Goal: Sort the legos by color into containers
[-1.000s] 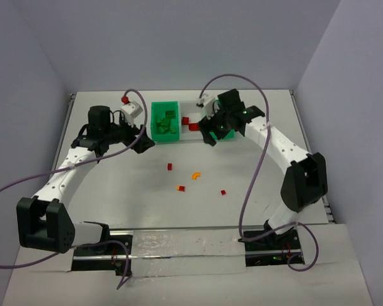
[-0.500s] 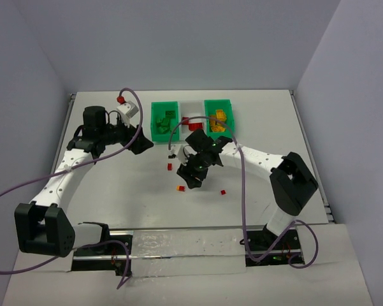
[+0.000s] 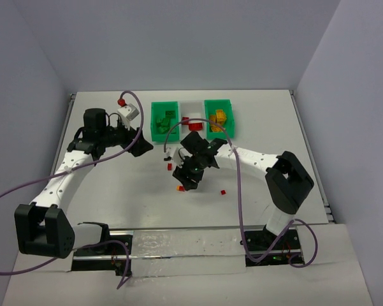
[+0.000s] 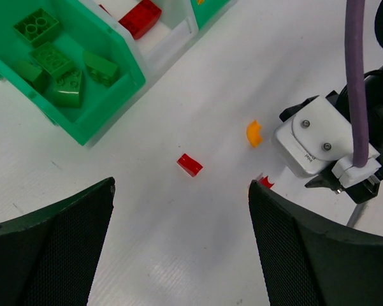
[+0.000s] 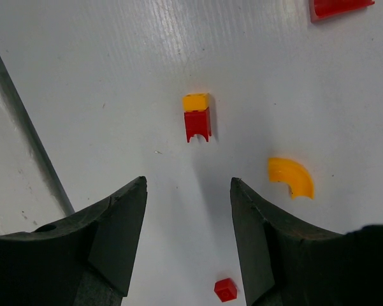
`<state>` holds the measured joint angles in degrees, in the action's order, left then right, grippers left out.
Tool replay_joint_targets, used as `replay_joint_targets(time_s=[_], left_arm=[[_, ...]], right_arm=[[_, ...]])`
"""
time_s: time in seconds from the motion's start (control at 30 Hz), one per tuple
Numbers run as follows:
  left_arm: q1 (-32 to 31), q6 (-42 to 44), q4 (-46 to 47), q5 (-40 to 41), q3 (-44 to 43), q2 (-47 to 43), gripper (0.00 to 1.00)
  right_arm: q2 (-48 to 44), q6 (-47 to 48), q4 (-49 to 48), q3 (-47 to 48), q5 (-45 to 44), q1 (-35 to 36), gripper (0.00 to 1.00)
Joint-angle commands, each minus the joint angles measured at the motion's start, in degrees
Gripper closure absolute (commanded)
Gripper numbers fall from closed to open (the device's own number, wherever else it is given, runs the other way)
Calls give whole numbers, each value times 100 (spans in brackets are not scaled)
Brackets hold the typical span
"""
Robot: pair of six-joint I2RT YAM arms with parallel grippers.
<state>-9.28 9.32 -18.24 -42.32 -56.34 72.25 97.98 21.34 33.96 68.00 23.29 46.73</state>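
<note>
Three joined containers stand at the back: a green bin (image 3: 153, 124) with green legos (image 4: 57, 67), a white middle bin (image 3: 195, 128) with a red brick (image 4: 140, 16), and a green bin (image 3: 218, 102) with orange bricks. My right gripper (image 5: 188, 183) is open and empty, low over the loose legos: a joined red-and-yellow piece (image 5: 197, 118) ahead, an orange arc (image 5: 291, 177) to its right, and a small red cube (image 5: 225, 289) off to the gripper's right. My left gripper (image 4: 180, 188) is open and empty near a red brick (image 4: 190, 164).
The right arm's wrist and purple cable (image 4: 357, 76) sit close to the left gripper's right finger. Another red piece (image 5: 338, 6) lies at the top edge of the right wrist view. A red bit (image 3: 222, 191) lies right of the right gripper.
My right gripper has swung from over the right green bin down to the loose pieces at the table's middle. The left arm has barely moved.
</note>
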Motion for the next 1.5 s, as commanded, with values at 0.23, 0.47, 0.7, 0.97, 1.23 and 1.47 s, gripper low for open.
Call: replay_joint_targets(time_s=[0.23, 0.47, 0.7, 0.97, 1.23, 1.47], left_arm=[[84, 17, 90, -153, 18, -167, 9], [101, 35, 60, -127, -2, -150, 9], [101, 35, 101, -127, 35, -124, 9], [101, 61, 93, -96, 44, -93, 9], [101, 70, 79, -97, -14, -31, 9], [101, 79, 72, -106, -49, 0, 9]], right_arm=[[480, -137, -323, 449, -324, 342, 39], [726, -38, -397, 501, -533, 444, 43], [837, 28, -540, 415, -677, 521, 47], [961, 86, -678, 411, -782, 575, 48], [1118, 89, -610, 644, -800, 592, 48], [1183, 89, -554, 717, -791, 597, 48]])
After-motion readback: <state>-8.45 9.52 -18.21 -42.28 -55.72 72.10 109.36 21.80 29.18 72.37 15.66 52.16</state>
